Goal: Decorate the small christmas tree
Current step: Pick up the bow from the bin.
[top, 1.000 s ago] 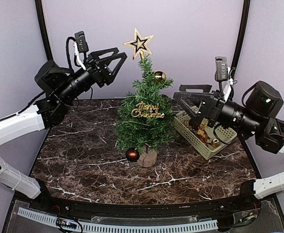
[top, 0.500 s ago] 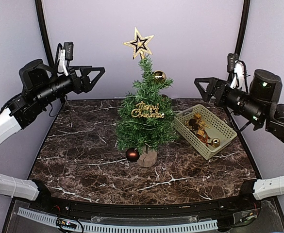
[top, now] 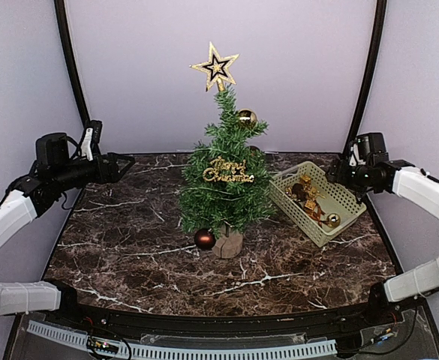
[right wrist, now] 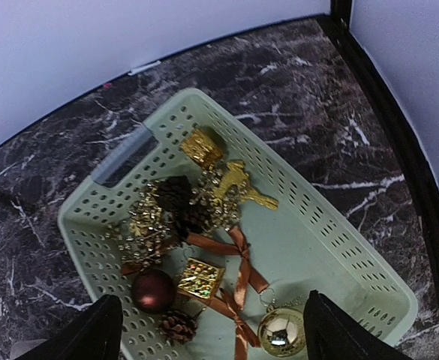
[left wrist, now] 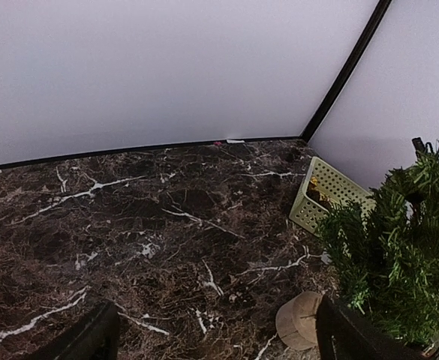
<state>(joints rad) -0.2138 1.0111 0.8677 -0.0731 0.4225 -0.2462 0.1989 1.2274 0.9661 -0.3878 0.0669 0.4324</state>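
Left arm [top: 9,217], right arm [top: 429,191] low — jaws spread, empty.

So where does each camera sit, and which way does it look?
Top external: high behind the robot, looking down at the small christmas tree; left arm and right arm show.
Left wrist: low, facing tree and basket; left gripper tips show.
Right wrist: above the basket, looking down; right gripper tips show.
All share the basket.
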